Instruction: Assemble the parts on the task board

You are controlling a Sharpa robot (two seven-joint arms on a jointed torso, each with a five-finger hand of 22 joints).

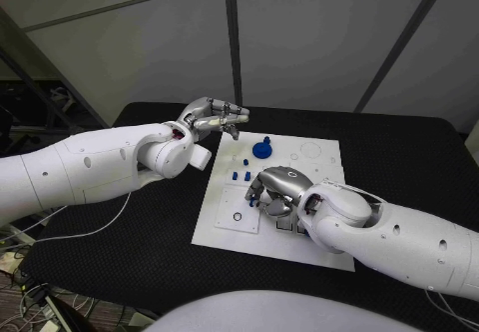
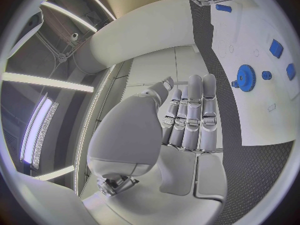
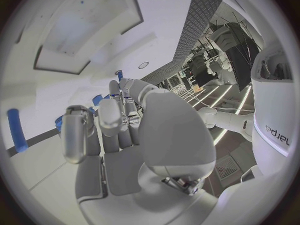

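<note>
Hands first. Left hand [image 1: 212,115], silver and many-fingered, hangs above the far left corner of the flat white task board [image 1: 225,228], fingers only slightly bent; the left wrist view shows its fingers [image 2: 190,117] lying side by side and mostly straight, nothing between them. It touches neither board nor parts.

Right hand [image 1: 277,190] sits low over the middle of the board, palm down, fingers bent toward the surface. Right wrist view shows its fingers [image 3: 119,117] curled over the white plate, with small blue pieces just beyond the fingertips, but whether any is pinched or merely close I cannot tell.

Round blue toothed gear part [image 1: 262,149] stands on the far half of the board, between the two hands, apart from both; the left wrist view shows the same gear [image 2: 245,78]. Small blue peg parts [image 1: 241,170] lie just near of the gear, close to the right hand's far side. Thin blue rod [image 3: 16,130] lies on the white board, well apart from the right hand's fingers.

Black textured table [image 1: 399,159] carries the board.
</note>
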